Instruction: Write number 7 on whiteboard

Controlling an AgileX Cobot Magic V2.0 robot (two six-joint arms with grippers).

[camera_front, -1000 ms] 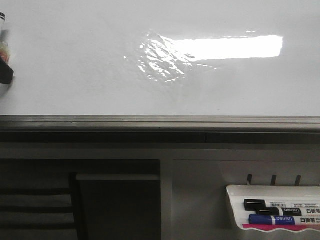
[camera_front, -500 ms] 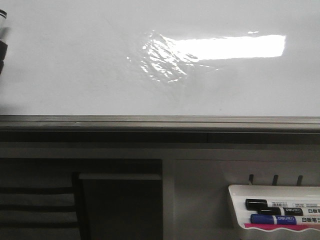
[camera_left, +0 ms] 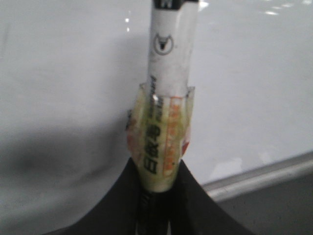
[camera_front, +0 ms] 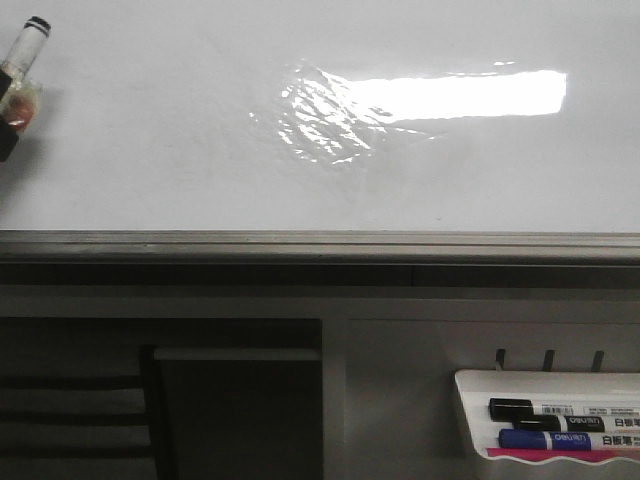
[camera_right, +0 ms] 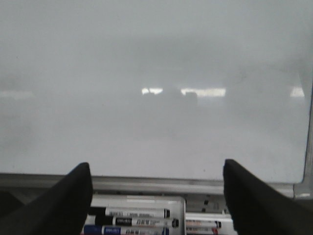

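Observation:
The whiteboard (camera_front: 200,140) fills the upper front view, glossy white, with a bright reflection and a wrinkled film patch. No number 7 shows on it. My left gripper (camera_left: 159,196) is shut on a white marker (camera_left: 168,73) with a yellowed, taped middle. The marker (camera_front: 22,62) shows at the far left edge of the front view, its black-ringed end up against the board. My right gripper (camera_right: 156,196) is open and empty, facing the board (camera_right: 156,73) above the marker tray.
A grey metal rail (camera_front: 320,243) runs along the board's bottom. A white marker tray (camera_front: 465,400) at the lower right holds black and blue markers (camera_front: 545,438); it also shows in the right wrist view (camera_right: 178,203). A dark shelf lies below left.
The marker has come up and into the front view at the far left edge; the dark gripper part seen there a second ago is still in view. The right arm has not moved.

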